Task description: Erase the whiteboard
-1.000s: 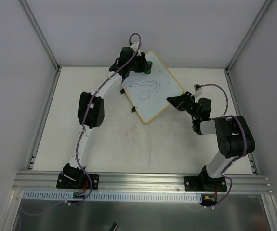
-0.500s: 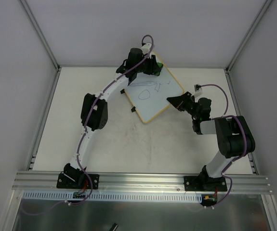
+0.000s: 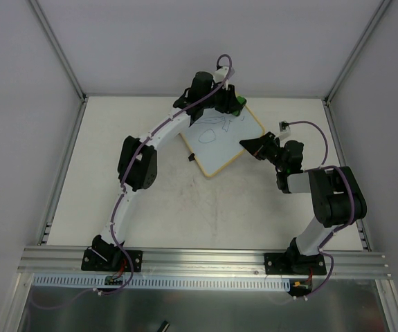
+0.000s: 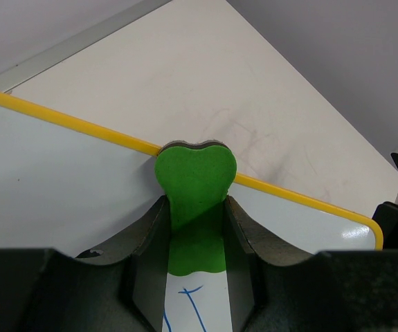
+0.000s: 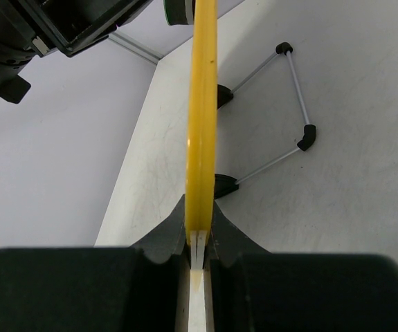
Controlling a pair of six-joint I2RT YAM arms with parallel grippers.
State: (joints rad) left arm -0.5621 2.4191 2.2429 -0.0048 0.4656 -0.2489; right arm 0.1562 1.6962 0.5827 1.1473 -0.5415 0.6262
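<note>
While your right end effector [image 3: 249, 146] is pressed together on the tan-yellow frame of the whiteboard [image 3: 219, 149], at the board's right-hand edge, your left end effector [image 3: 230, 104] reaches over the board's far corner. The whiteboard sits near the far edge of the desk [image 3: 185, 207], about midway between the left and right edges, turned diagonally.

From the left wrist you see the end effector [image 4: 195, 207] pinching a green eraser [image 4: 195, 176]. The eraser's rounded tip overlaps the yellow frame at the board's far edge. Blue pen scribbles [image 3: 209, 131] mark the white surface, and a few blue strokes [image 4: 192, 304] show just below the eraser.

From the right wrist you see the frame edge-on [image 5: 202, 104] running straight out from the closed fingers [image 5: 199, 232]. A thin wire loop with black clips [image 5: 299, 104] juts from the board over the desk.
</note>
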